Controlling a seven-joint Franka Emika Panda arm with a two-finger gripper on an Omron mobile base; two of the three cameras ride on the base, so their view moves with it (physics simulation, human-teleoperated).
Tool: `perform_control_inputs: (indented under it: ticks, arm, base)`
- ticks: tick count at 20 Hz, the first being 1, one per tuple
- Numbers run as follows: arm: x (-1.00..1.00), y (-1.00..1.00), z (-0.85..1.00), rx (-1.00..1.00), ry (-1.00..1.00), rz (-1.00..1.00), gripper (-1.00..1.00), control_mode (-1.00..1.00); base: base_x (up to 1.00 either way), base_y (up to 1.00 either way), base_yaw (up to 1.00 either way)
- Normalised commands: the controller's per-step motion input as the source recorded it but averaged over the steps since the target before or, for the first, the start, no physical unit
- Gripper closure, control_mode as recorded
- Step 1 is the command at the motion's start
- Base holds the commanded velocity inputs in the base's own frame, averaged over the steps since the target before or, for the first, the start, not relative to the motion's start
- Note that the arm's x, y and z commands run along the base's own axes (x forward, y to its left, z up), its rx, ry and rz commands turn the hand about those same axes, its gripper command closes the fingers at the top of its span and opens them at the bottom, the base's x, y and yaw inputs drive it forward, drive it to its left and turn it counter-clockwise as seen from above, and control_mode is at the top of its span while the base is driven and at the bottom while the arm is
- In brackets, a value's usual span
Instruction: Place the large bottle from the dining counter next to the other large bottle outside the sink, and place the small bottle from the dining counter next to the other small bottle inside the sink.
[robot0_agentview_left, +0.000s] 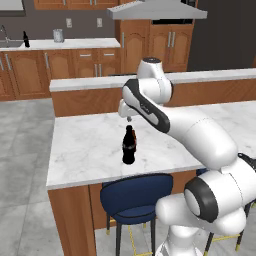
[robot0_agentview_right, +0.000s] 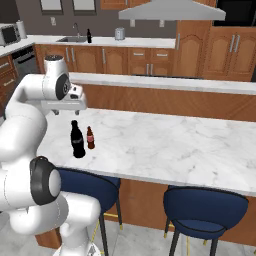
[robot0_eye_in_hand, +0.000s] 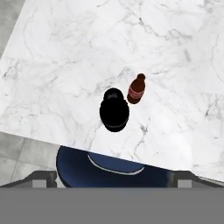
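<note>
The large bottle (robot0_agentview_left: 129, 145) (robot0_agentview_right: 77, 140), dark, stands upright on the dining counter (robot0_agentview_left: 85, 145) (robot0_agentview_right: 165, 140) near its front edge. The small brown bottle (robot0_agentview_right: 90, 138) (robot0_eye_in_hand: 136, 89) stands close beside it, apart from it. My gripper (robot0_agentview_left: 129, 118) (robot0_eye_in_hand: 113, 177) hangs open a little above the large bottle, pointing down, with nothing between its fingers. In the hand view the large bottle (robot0_eye_in_hand: 114, 110) shows from above as a black disc. At the far back, the sink (robot0_agentview_left: 10, 44) (robot0_agentview_right: 75, 39) has another dark bottle (robot0_agentview_left: 26, 39) (robot0_agentview_right: 89, 35) beside it. The sink's inside is hidden.
Blue stools (robot0_agentview_left: 135, 197) (robot0_agentview_right: 205, 210) stand under the counter's front edge. A raised wooden ledge (robot0_agentview_left: 90, 82) (robot0_agentview_right: 165, 82) runs behind the slab. On the back worktop stand a metal canister (robot0_agentview_left: 58, 35) (robot0_agentview_right: 119, 33) and a microwave (robot0_agentview_right: 9, 34).
</note>
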Motion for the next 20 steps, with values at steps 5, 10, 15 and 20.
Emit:
perform_control_inputs:
  ticks: [5,10,15,20]
  arm:
    - [0.03,0.03,-0.32,0.0,0.0,0.0,-1.0,-1.0]
    - [0.16,0.01,-0.28,0.0,0.0,0.0,-1.0,-1.0]
    - [0.18,0.06,-0.06,0.0,0.04,0.0,-1.0,-1.0]
    - [0.13,0.12,0.0,0.0,0.08,0.0,-1.0,-1.0]
  base:
    - [0.0,0.0,0.0]
    - [0.0,0.0,0.0]
    - [0.0,0.0,0.0]
    - [0.0,0.0,0.0]
